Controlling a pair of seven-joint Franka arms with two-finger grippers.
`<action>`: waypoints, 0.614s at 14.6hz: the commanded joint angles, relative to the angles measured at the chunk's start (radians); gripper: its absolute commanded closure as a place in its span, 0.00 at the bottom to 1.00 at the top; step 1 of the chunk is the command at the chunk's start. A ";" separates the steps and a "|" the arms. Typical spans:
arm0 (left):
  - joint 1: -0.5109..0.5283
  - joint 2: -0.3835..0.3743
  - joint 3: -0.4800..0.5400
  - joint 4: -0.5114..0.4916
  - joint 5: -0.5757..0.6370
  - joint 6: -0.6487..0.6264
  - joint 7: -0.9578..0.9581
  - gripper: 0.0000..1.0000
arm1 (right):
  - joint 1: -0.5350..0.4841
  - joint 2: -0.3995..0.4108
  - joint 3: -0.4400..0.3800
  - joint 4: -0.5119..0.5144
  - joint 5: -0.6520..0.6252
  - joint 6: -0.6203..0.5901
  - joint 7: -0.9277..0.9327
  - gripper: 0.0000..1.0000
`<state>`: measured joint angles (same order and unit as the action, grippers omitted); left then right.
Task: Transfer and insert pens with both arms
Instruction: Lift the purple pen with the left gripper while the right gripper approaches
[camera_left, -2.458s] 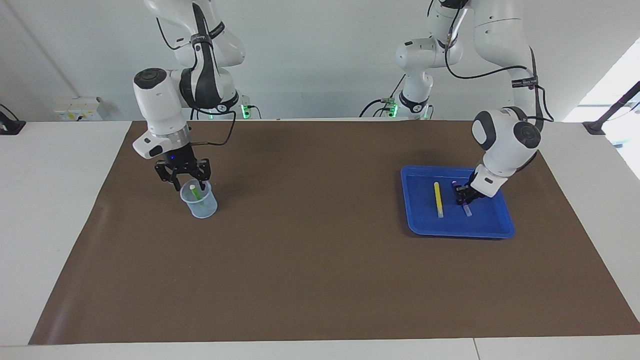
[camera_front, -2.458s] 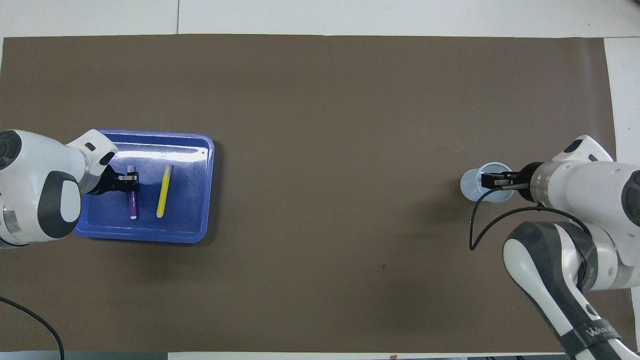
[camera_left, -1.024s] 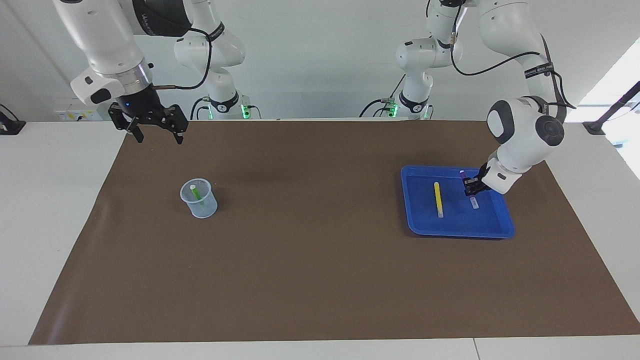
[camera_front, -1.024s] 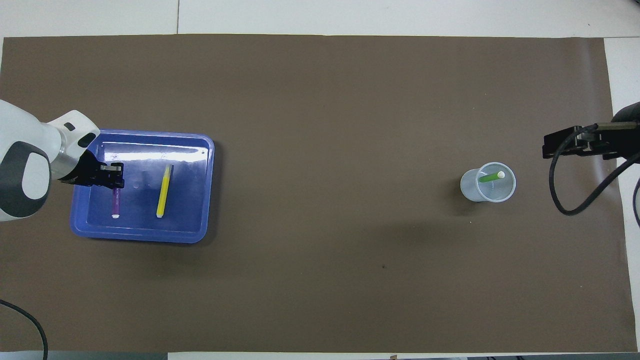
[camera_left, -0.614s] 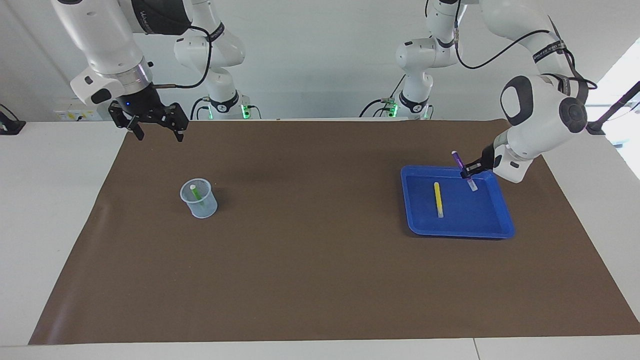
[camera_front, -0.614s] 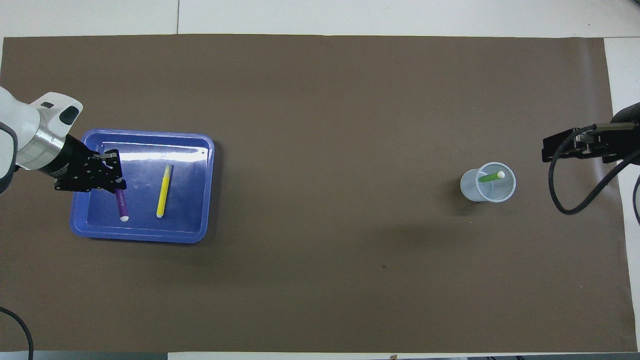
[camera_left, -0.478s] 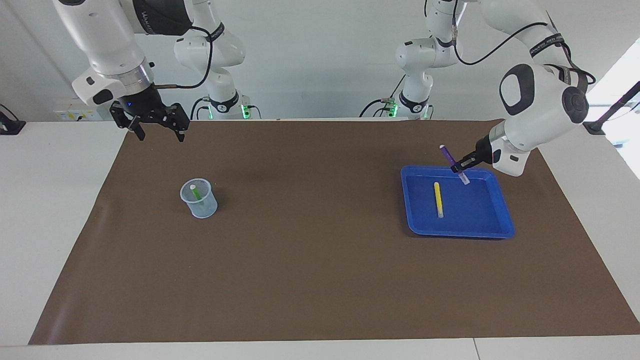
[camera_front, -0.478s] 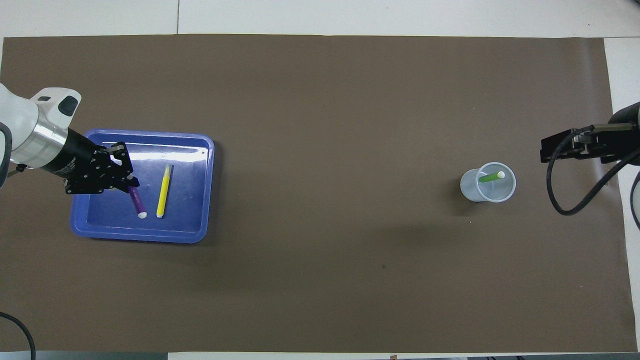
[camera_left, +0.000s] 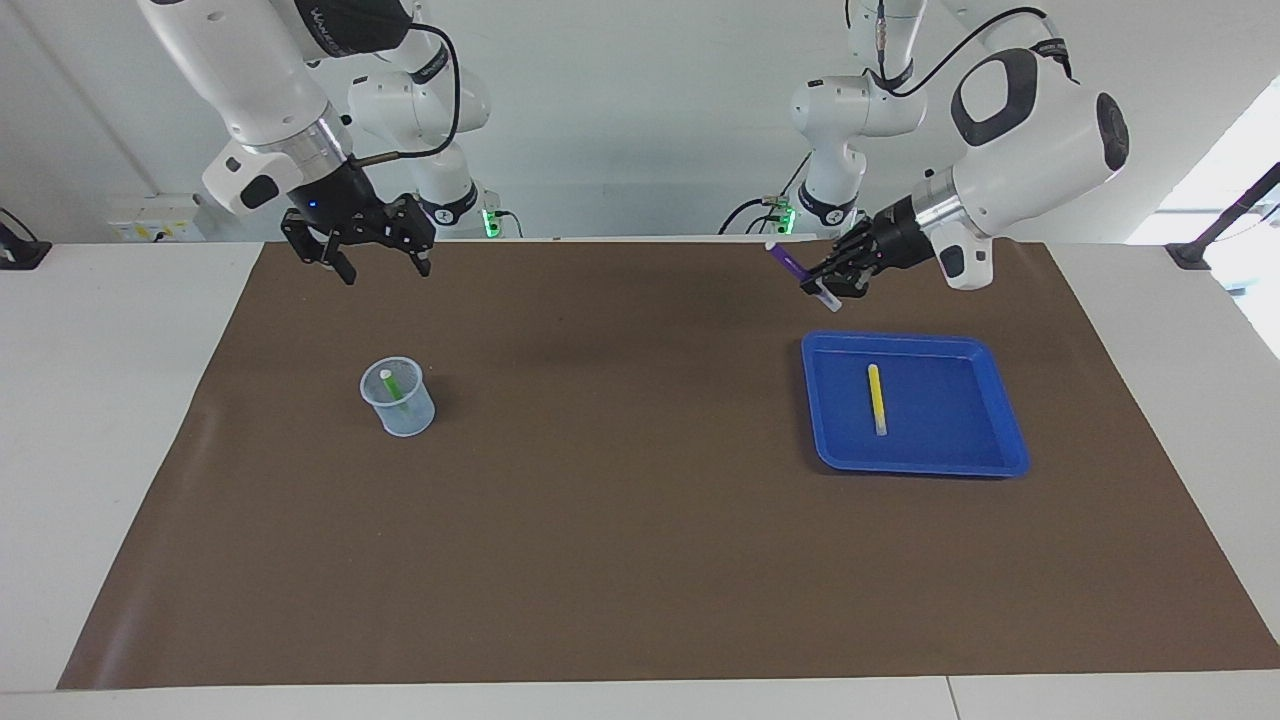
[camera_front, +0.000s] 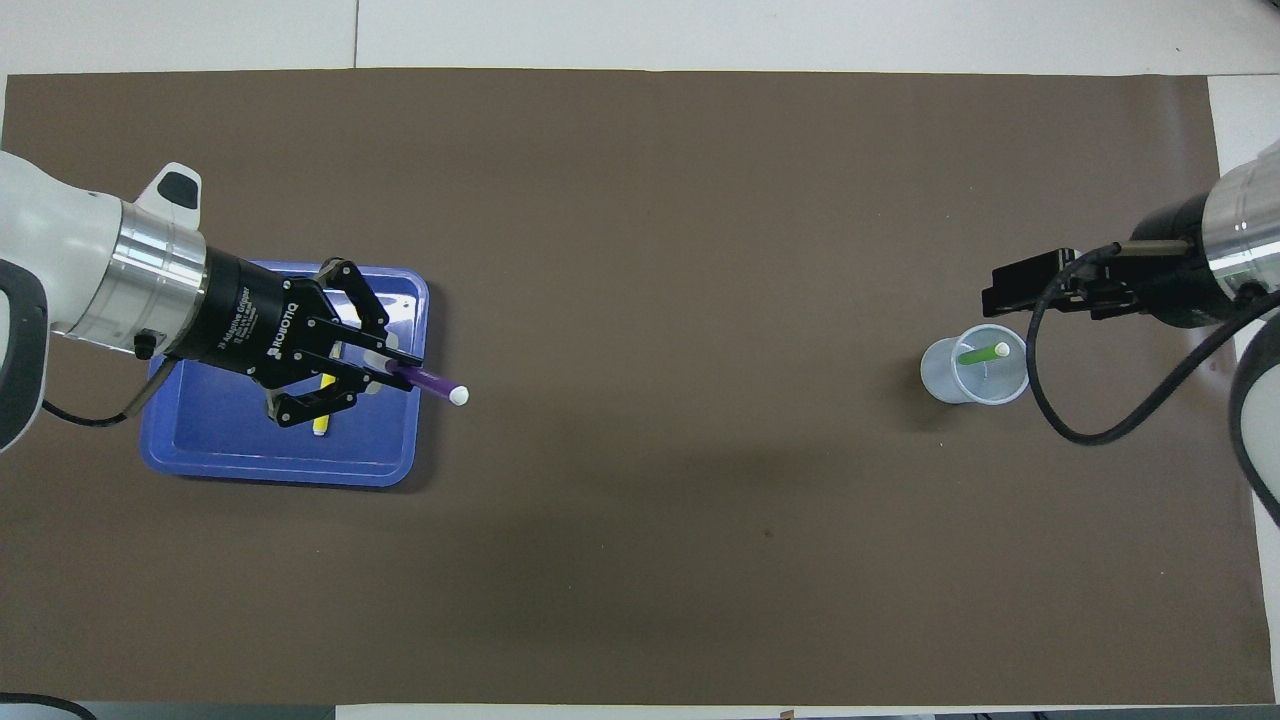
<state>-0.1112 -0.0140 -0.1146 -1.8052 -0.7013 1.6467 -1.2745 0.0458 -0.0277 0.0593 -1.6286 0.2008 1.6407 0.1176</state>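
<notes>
My left gripper (camera_left: 829, 284) is shut on the purple pen (camera_left: 790, 262) and holds it tilted in the air above the blue tray's (camera_left: 915, 458) edge nearest the table's middle. In the overhead view this gripper (camera_front: 393, 372) covers part of the tray (camera_front: 280, 470), and the purple pen (camera_front: 432, 383) points toward the table's middle. The yellow pen (camera_left: 876, 398) lies in the tray; only its end (camera_front: 320, 429) shows from overhead. The green pen (camera_left: 394, 391) stands in a clear cup (camera_left: 402, 408). My right gripper (camera_left: 386, 270) hangs open and empty, high over the mat beside the cup (camera_front: 975, 380).
A brown mat (camera_left: 620, 520) covers the white table. The green-lit bases of my two arms (camera_left: 440, 110) (camera_left: 840, 120) stand at the robots' edge of the table. A black clamp (camera_left: 1195, 255) sits at the left arm's end.
My left gripper lifted the purple pen out of the tray and swung it up toward the table's middle. My right gripper rose from the cup, leaving the green pen, then shifted slightly toward the middle.
</notes>
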 joint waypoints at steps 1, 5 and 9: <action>-0.067 -0.064 0.010 -0.110 -0.136 0.114 -0.095 1.00 | -0.009 -0.003 0.048 -0.017 0.110 0.059 0.091 0.00; -0.148 -0.200 0.009 -0.331 -0.375 0.309 -0.147 1.00 | -0.009 -0.001 0.128 -0.022 0.290 0.120 0.209 0.00; -0.336 -0.253 0.007 -0.445 -0.443 0.577 -0.236 1.00 | -0.009 0.000 0.241 -0.023 0.324 0.192 0.326 0.00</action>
<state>-0.3524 -0.2007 -0.1190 -2.1555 -1.1119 2.0877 -1.4566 0.0478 -0.0245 0.2486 -1.6369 0.4994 1.7913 0.3962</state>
